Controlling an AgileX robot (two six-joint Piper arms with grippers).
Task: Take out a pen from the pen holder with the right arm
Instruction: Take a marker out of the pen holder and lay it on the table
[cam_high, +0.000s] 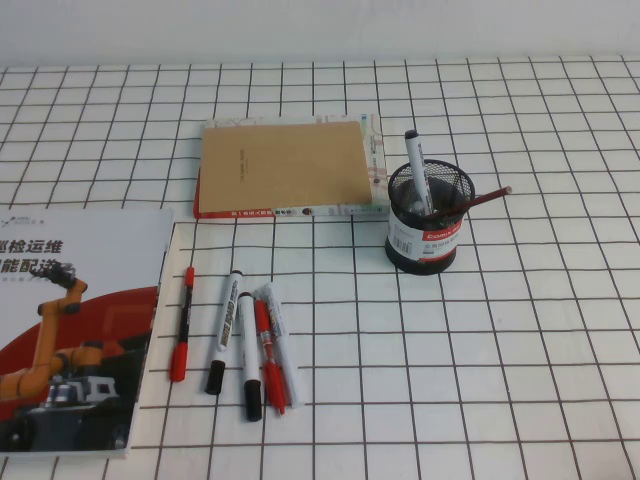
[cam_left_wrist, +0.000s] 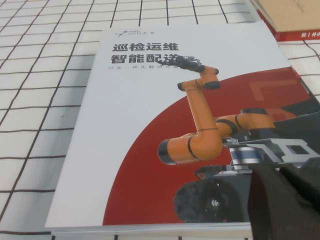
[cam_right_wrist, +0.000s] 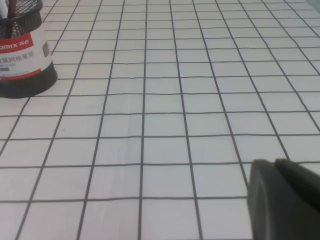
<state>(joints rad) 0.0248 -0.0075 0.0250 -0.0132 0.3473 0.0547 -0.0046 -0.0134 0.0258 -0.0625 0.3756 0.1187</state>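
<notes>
Looking down, we count one mesh holder upright on the tabletop, right of centre and just beside the right edge of one brown book. Two things stand in the holder: one marker with a dark cap, rising above the rim, and one reddish pencil leaning out over the right side. Five loose pens lie side by side left of centre, two of them red. One brochure lies at the left edge, just beside them.

Our right pincer is closed, with nothing that we can see in its grip. It hangs low over bare tabletop, well apart from the holder. Our left pincer hangs over the brochure; we cannot tell whether it is open or closed.
</notes>
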